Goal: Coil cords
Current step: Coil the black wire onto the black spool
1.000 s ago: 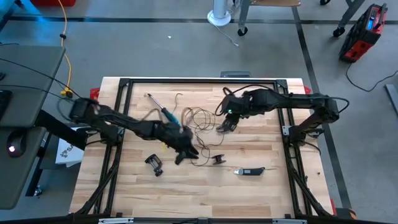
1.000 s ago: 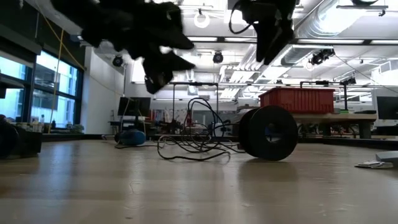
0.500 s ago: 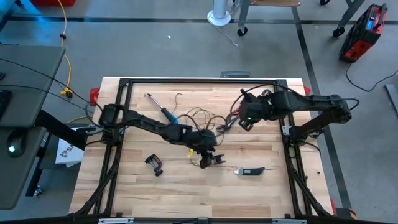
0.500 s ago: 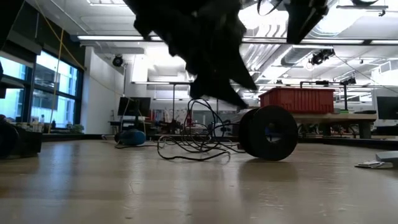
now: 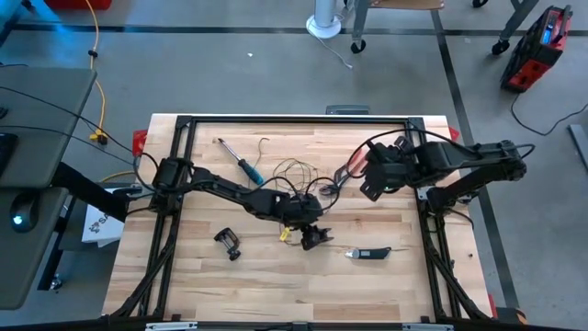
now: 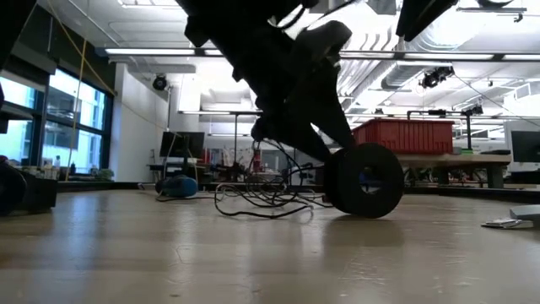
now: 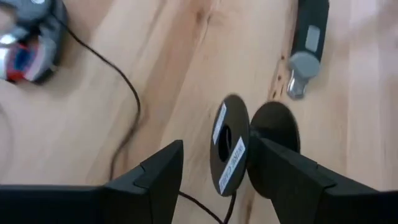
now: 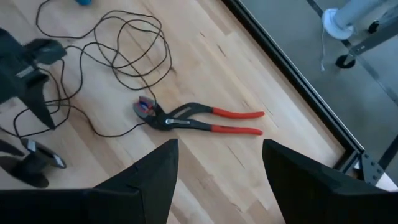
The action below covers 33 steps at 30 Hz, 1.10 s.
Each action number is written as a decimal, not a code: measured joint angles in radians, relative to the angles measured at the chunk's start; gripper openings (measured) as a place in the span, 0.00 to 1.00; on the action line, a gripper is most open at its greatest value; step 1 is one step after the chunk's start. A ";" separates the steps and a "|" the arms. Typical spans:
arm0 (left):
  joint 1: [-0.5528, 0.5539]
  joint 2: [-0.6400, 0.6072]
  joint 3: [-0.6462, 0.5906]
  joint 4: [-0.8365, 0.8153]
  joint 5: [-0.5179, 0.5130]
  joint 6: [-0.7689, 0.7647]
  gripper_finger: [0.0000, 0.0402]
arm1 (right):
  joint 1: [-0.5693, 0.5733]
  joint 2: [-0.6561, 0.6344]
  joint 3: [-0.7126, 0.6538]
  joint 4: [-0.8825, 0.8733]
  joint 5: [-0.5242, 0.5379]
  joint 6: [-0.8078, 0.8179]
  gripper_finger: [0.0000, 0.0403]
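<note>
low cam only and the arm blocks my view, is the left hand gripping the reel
observer: no. the left hand is open, its fingers close to the reel, which stands on edge.
operator: where's the right hand
observer: the right hand is open and empty, near the red pliers, well apart from the reel.
operator: is the cord wound up
observer: not fully, a lot of the cord lies in loose loops beside the pliers.

Bright, even overhead light; backlit, silhouetted arms low; soft wrist-view blur
</note>
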 joint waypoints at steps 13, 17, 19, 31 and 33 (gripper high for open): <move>-0.037 0.014 0.000 -0.004 -0.046 0.042 0.45 | 0.019 -0.001 0.000 0.005 0.041 -0.006 0.56; -0.037 0.020 0.000 0.027 -0.044 0.034 0.36 | 0.019 -0.001 0.000 0.031 0.041 -0.007 0.56; -0.037 0.028 0.000 0.028 -0.044 0.035 0.31 | 0.019 -0.001 0.000 0.048 0.041 -0.007 0.56; -0.019 0.014 0.036 0.010 0.017 0.052 0.01 | 0.019 -0.003 0.000 0.091 0.041 -0.011 0.56; -0.012 -0.018 0.050 -0.025 0.017 0.098 0.01 | 0.019 -0.003 0.000 0.094 0.038 -0.026 0.56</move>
